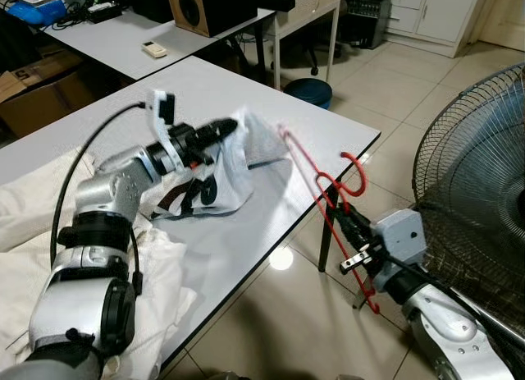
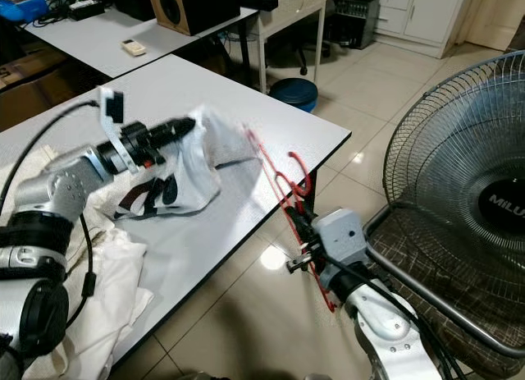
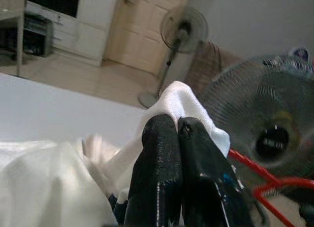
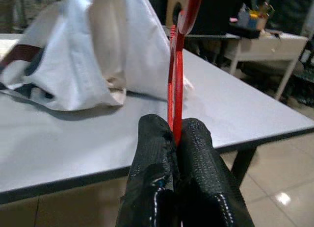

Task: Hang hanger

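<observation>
- Gripping the red hanger (image 1: 324, 201), our right gripper (image 1: 338, 212) sits at about four o'clock, just off the table's (image 1: 246, 232) edge, fingers (image 4: 196, 153) clenched on the plastic.
- We see the hanger slanting up over the table corner, its hook at three o'clock.
- Our left gripper (image 1: 223, 130), at ten o'clock, pinches the white garment (image 1: 246, 154), lifting a fold off the table.
- Behind, at two o'clock, stands a fan (image 1: 480, 175).

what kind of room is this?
Probably a home office or workroom: grey desks on a tiled floor, a wooden speaker and electronics on the far desk, white cabinets and a standing fan nearby.
</observation>
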